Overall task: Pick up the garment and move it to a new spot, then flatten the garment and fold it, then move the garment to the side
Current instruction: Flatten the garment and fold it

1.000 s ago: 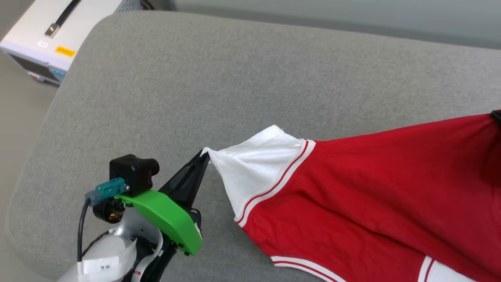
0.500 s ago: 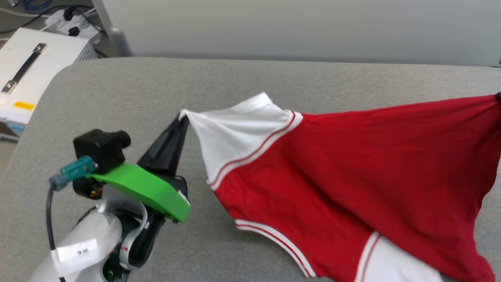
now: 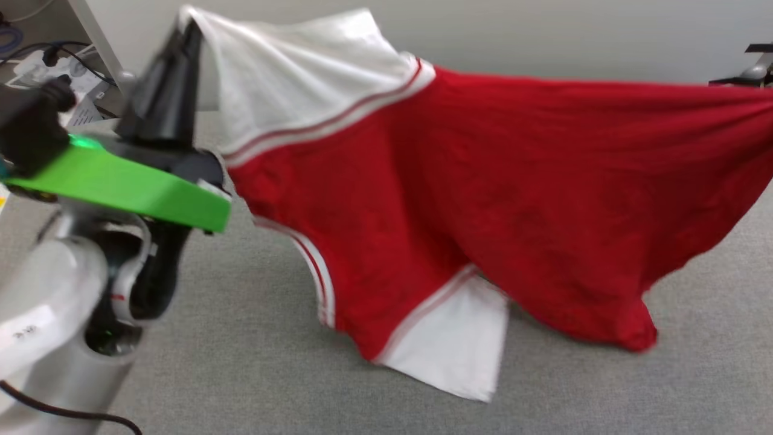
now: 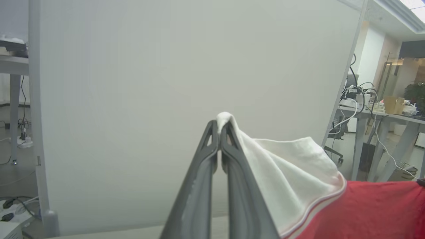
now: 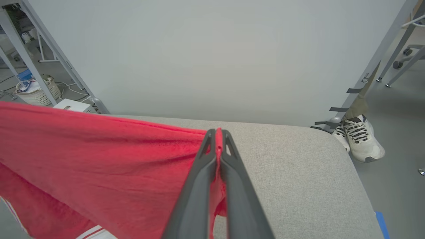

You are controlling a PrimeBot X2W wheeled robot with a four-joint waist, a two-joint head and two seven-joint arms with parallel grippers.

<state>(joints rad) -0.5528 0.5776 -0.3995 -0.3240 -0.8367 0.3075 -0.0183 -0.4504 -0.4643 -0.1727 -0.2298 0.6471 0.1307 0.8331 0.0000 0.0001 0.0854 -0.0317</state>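
My L hand (image 4: pixel 219 125) is pinched tight on the garment (image 3: pixel 483 199). Fingers are closed w/ the edge of a white sleeve (image 4: pixel 282 172) caught at the very tips. A bit of cloth pokes just past them and the rest drapes off to the right in that wrist view. My R hand (image 5: pixel 218 133) is clamped shut too, w/ a thin fold of red fabric squeezed between the two fingers near the tips and more red hanging below.

Head view: garment is lifted & stretched between both hands, top edge running roughly level across the pic, plain red side toward me. The held sleeve sits upper left, w/ red-and-white striped trim (image 3: pixel 326 124) where it meets the red body. The body sags in the middle. The second white sleeve (image 3: pixel 459 338) hangs lowest. From here I can't tell if it touches the grey padded surface (image 3: pixel 241 362) or hangs just above it. A red corner at lower right also droops low. The view is blurred, esp. around my L arm & its green bracket (image 3: pixel 121 187).

R wrist view: the surface's rounded far corner lies beneath the hand, w/ a pale panel (image 5: pixel 212 49) standing behind it. Past that corner, on the floor, is a person's foot in a white sneaker (image 5: pixel 362 142) w/ dark laces. At far left, above the garment's top edge, are a white box (image 5: pixel 71 105) and a white basket (image 5: pixel 35 94) on the floor.
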